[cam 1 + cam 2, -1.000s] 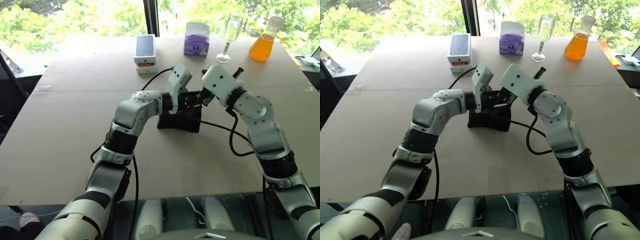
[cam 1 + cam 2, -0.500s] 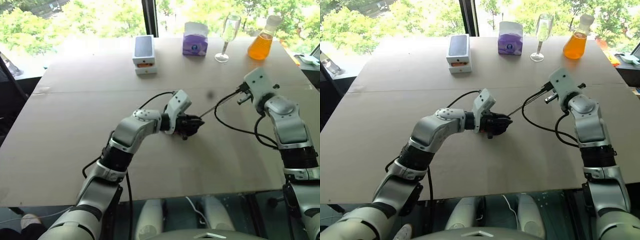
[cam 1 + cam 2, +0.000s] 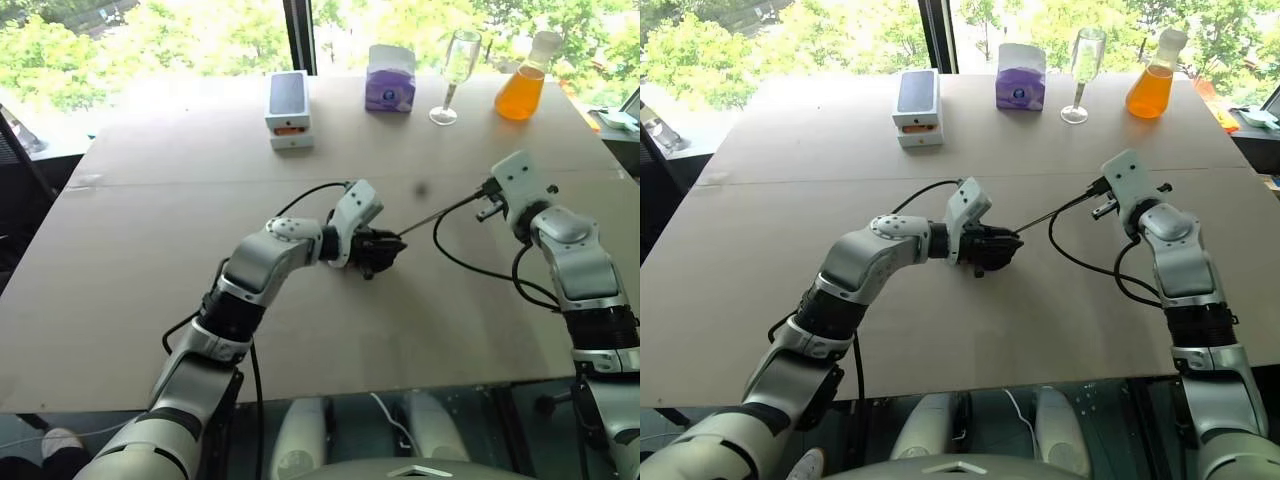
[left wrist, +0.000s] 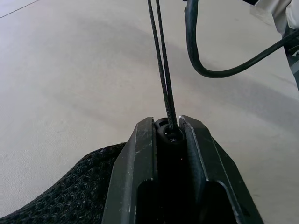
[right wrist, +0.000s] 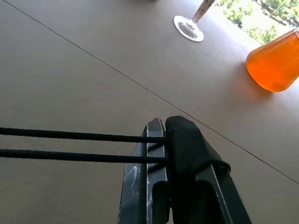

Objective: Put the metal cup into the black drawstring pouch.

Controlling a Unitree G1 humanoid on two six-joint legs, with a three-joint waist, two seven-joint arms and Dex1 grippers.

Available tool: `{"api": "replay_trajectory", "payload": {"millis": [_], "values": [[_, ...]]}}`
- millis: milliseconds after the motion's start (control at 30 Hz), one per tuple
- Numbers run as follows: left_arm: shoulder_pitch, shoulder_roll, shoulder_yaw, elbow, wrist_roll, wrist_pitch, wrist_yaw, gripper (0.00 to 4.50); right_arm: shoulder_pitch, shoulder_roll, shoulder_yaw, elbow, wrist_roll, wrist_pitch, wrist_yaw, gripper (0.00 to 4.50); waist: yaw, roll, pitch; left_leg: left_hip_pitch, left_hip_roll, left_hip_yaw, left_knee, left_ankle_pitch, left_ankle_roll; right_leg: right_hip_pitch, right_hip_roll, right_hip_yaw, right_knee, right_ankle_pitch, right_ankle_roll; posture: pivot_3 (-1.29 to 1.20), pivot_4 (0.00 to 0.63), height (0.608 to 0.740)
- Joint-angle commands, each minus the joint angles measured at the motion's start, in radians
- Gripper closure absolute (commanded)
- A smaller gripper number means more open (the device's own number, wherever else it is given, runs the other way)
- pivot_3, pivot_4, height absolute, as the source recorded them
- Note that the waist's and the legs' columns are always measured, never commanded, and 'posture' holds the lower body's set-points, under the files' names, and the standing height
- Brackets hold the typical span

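Pouch [image 3: 375, 252] cinched since right gripper [image 3: 487, 200] pulled cord [image 3: 430, 216].

Black drawstring pouch [image 3: 372, 252] bunched mid-table, mouth cinched, cord [image 3: 440, 210] stretched taut rightward; metal cup hidden.

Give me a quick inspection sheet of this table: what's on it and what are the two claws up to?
Surface: tan table, seam across.
Job's things: black drawstring pouch bunched at the left gripper; its cord stretched taut to the right gripper; metal cup nothing seen.
Clutter: white phone box, purple tissue box, wine glass, orange flask along the far edge.
Grippers: left gripper clamped on the pouch's cord lock; right gripper shut on the cord.
Cables: black robot cable loops by the right arm.
Surroundings: windows, trees.
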Motion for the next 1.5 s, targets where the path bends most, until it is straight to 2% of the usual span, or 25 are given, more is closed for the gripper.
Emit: {"api": "replay_trajectory", "payload": {"millis": [33,67,100,167,200,233,300,333,367,400,533,600,633,767,867,900,1033,1167,1300,1500], "values": [[0.017,0.018,0.077,0.036,-0.027,0.084,0.015,4.29,0.010,-0.001,-0.083,-0.032,0.063,0.020,0.008,4.50,0.000,0.000,0.000,0.000,0.000,0.000,0.000,0.000,0.000,0.000,0.000,0.000,0.000,0.000,0.000,0.00,0.150,0.740],[0.007,-0.002,0.132,0.032,-0.083,0.136,0.021,3.79,0.023,-0.001,-0.078,-0.049,0.095,0.020,0.045,4.50,0.000,0.000,0.000,0.000,0.000,0.000,0.000,0.000,0.000,0.000,0.000,0.000,0.000,0.000,0.000,0.00,0.150,0.740],[-0.002,-0.016,0.175,0.027,-0.131,0.181,0.021,3.26,0.034,-0.005,-0.071,-0.064,0.109,0.023,0.066,4.00,0.000,0.000,0.000,0.000,0.000,0.000,0.000,0.000,0.000,0.000,0.000,0.000,0.000,0.000,0.000,0.00,0.150,0.740],[-0.015,-0.028,0.221,0.013,-0.184,0.237,0.021,2.55,0.050,-0.008,-0.066,-0.084,0.135,0.034,0.093,3.55,0.000,0.000,0.000,-0.001,0.000,-0.001,0.001,0.000,0.000,0.000,0.000,-0.001,0.000,0.000,0.000,0.00,0.150,0.740],[-0.037,-0.047,0.289,0.014,-0.247,0.296,0.037,2.07,0.064,0.000,-0.077,-0.096,0.157,0.043,0.097,3.08,0.001,0.000,0.000,-0.001,0.000,-0.001,0.001,0.000,0.000,0.000,0.000,-0.001,0.000,0.000,0.000,0.00,0.150,0.740],[-0.059,-0.059,0.348,0.018,-0.303,0.358,0.050,1.44,0.079,0.007,-0.089,-0.105,0.180,0.050,0.105,2.39,0.001,0.000,0.000,-0.001,0.000,-0.001,0.001,0.000,0.000,0.000,0.000,-0.001,0.000,0.000,0.000,0.00,0.150,0.740],[-0.089,-0.074,0.431,0.027,-0.371,0.442,0.077,0.58,0.103,0.012,-0.106,-0.117,0.208,0.060,0.110,1.57,0.003,0.000,0.000,-0.002,0.000,-0.001,0.002,0.000,0.000,0.000,0.000,-0.001,0.000,0.000,0.000,0.00,0.150,0.740],[-0.105,-0.074,0.479,0.040,-0.401,0.479,0.093,0.16,0.124,0.012,-0.115,-0.127,0.227,0.063,0.120,0.86,0.003,0.000,0.000,-0.002,0.000,-0.002,0.002,0.000,0.000,0.000,0.000,-0.001,0.000,0.000,0.000,0.00,0.150,0.740],[-0.123,-0.074,0.529,0.056,-0.425,0.510,0.118,0.16,0.152,0.016,-0.127,-0.149,0.263,0.077,0.142,0.63,0.005,0.000,0.000,-0.002,0.000,-0.002,0.003,0.000,0.000,0.000,0.000,-0.001,0.000,0.000,0.000,0.00,0.150,0.740],[-0.137,-0.073,0.573,0.068,-0.444,0.535,0.144,0.16,0.182,0.016,-0.135,-0.176,0.291,0.090,0.158,0.22,0.006,0.000,0.000,-0.002,0.000,-0.002,0.002,0.000,0.000,0.000,0.000,-0.002,0.000,0.000,0.000,0.00,0.150,0.740],[-0.129,-0.054,0.645,0.042,-0.419,0.486,0.238,0.16,0.288,0.010,-0.140,-0.287,0.338,0.088,0.185,0.22,0.004,0.000,0.000,-0.002,0.000,-0.002,0.002,0.000,0.000,0.000,0.000,-0.002,-0.001,0.000,0.000,0.00,0.150,0.740],[-0.093,-0.039,0.631,0.000,-0.372,0.408,0.267,0.16,0.333,0.038,-0.157,-0.330,0.366,0.035,0.182,0.22,0.002,0.000,0.000,-0.002,0.000,-0.002,0.002,0.000,0.000,0.000,0.000,-0.001,0.000,0.000,0.000,0.00,0.150,0.740],[-0.067,-0.067,0.654,-0.027,-0.359,0.323,0.288,0.16,0.354,0.048,-0.160,-0.350,0.377,0.014,0.181,0.22,0.002,0.000,0.000,-0.001,0.000,-0.002,0.002,0.000,0.000,0.000,0.000,-0.001,0.000,0.000,0.000,0.00,0.150,0.740],[0.110,-0.038,0.584,-0.178,-0.210,0.012,0.264,0.16,0.415,0.096,-0.163,-0.423,0.423,-0.034,0.181,0.22,0.003,0.000,0.000,-0.001,0.001,-0.001,0.002,0.002,-0.005,0.001,0.000,0.000,0.000,0.000,0.000,0.00,0.150,0.740],[0.255,-0.028,0.592,-0.295,-0.215,-0.052,0.254,0.16,0.490,0.076,-0.136,-0.448,0.376,-0.110,0.198,0.22,0.010,0.000,0.000,-0.001,0.000,-0.001,0.001,0.002,-0.005,0.001,-0.001,-0.001,0.000,0.000,0.000,0.00,0.150,0.740],[0.308,-0.023,0.593,-0.343,-0.222,-0.061,0.251,0.08,0.520,0.064,-0.132,-0.453,0.366,-0.131,0.211,0.10,0.013,0.000,0.000,-0.001,0.000,-0.001,0.001,0.002,-0.005,0.001,-0.001,-0.001,-0.001,0.000,0.000,0.00,0.150,0.740],[0.546,0.018,0.614,-0.525,-0.236,-0.119,0.222,0.08,0.644,-0.008,-0.164,-0.434,0.314,-0.243,0.247,0.10,0.015,0.000,0.000,-0.002,0.000,-0.001,0.001,0.001,-0.003,0.002,-0.003,-0.001,-0.003,0.000,0.000,0.00,0.150,0.740],[0.712,0.064,0.651,-0.566,-0.205,-0.197,0.204,0.08,0.711,-0.028,-0.230,-0.401,0.338,-0.332,0.269,0.10,0.015,0.000,0.000,0.002,0.001,-0.001,0.002,-0.001,0.001,0.003,-0.001,-0.001,-0.001,0.000,0.000,0.00,0.150,0.740],[0.829,0.088,0.699,-0.585,-0.220,-0.254,0.176,0.08,0.752,-0.044,-0.261,-0.390,0.340,-0.371,0.285,0.10,0.012,0.000,0.000,0.015,0.002,0.000,0.000,-0.001,0.001,0.016,-0.001,-0.001,-0.003,-0.003,-0.004,0.00,0.150,0.740],[0.961,0.093,0.768,-0.586,-0.226,-0.343,0.139,0.08,0.788,-0.047,-0.340,-0.367,0.475,-0.445,0.394,0.10,0.013,0.000,0.000,0.015,0.005,0.000,0.000,-0.001,0.002,0.016,-0.002,-0.001,-0.005,-0.003,-0.004,0.00,0.150,0.740]]}}
